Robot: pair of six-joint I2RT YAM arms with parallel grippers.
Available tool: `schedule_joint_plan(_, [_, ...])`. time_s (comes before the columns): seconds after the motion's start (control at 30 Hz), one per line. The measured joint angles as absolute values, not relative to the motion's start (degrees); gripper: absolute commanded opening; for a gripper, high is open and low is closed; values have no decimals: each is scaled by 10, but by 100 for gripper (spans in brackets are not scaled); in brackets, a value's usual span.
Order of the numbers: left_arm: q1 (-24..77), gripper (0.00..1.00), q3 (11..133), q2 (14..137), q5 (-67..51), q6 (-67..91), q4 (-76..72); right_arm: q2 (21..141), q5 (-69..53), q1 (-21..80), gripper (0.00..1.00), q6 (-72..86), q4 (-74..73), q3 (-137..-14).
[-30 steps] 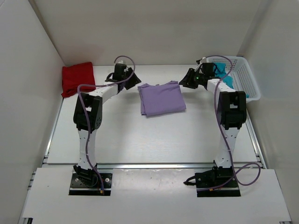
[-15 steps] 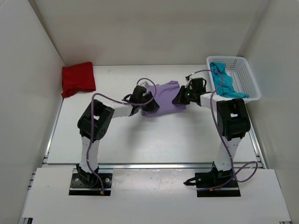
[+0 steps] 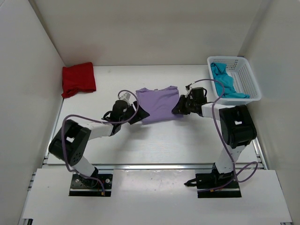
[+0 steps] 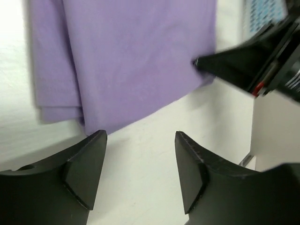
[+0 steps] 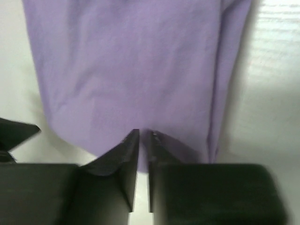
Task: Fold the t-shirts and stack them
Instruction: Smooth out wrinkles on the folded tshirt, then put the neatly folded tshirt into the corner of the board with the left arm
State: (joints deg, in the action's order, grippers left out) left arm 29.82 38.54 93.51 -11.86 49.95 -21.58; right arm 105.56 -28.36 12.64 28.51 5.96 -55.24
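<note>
A folded lavender t-shirt (image 3: 159,103) lies flat mid-table. My left gripper (image 3: 140,115) hovers low at its near-left corner, open, with only bare table between the fingers (image 4: 139,137); the shirt (image 4: 131,61) lies just beyond the tips. My right gripper (image 3: 178,108) sits at the shirt's near-right corner, its jaws pressed together on the fabric's edge (image 5: 143,134); the lavender t-shirt (image 5: 126,70) spreads ahead of it. A folded dark red t-shirt (image 3: 78,78) rests at the back left. A teal t-shirt (image 3: 224,84) lies crumpled in the basket.
A white lattice basket (image 3: 248,79) stands at the back right against the side wall. White walls enclose the table on the left, back and right. A metal rail (image 3: 150,165) runs along the near edge, ahead of the arm bases.
Both grippers came forward from the back of the table to the lavender shirt's near corners. The right one shut on its edge; the left one opened. The shirt shifted slightly.
</note>
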Motion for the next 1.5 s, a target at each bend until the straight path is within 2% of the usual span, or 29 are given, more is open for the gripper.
schedule_joint_plan(0.07, [280,79,383,903,-114,488,-208,1027,-280,131,37,283,58,-538])
schedule_joint_plan(0.1, [264,80,383,893,-112,481,-209,1009,-279,132,43,285,58,-530])
schedule_joint_plan(0.3, [174,81,403,949,-103,453,-207,904,-282,143,45,285,75,-493])
schedule_joint_plan(0.4, [171,84,434,1012,-123,443,-214,867,-282,149,45,285,86,-467])
schedule_joint_plan(0.5, [186,81,494,1063,-140,432,-216,844,-284,154,44,285,87,-440])
schedule_joint_plan(0.57, [198,69,533,1097,-149,427,-214,836,-285,154,44,285,88,-427])
schedule_joint_plan(0.63, [209,41,569,1131,-154,425,-213,830,-288,154,43,287,89,-414])
schedule_joint_plan(0.73, [227,17,615,1175,-156,423,-201,809,-293,151,42,291,91,-394])
schedule_joint_plan(0.8, [239,6,650,1194,-153,425,-184,791,-299,147,42,294,94,-381])
schedule_joint_plan(0.87, [252,0,689,1211,-153,427,-163,773,-305,142,41,298,101,-370])
schedule_joint_plan(1.07, [266,0,860,1246,-167,418,-65,722,-325,115,40,307,119,-313])
schedule_joint_plan(1.23, [215,0,1000,1245,-199,405,-5,705,-336,97,41,311,119,-286])
schedule_joint_plan(1.4, [68,0,986,1192,-214,415,-5,704,-342,99,42,311,119,-285])
schedule_joint_plan(1.47, [-10,4,945,1164,-216,427,-24,708,-345,105,41,310,121,-285])
schedule_joint_plan(1.5, [-48,12,922,1150,-213,435,-32,711,-347,108,41,310,122,-285])
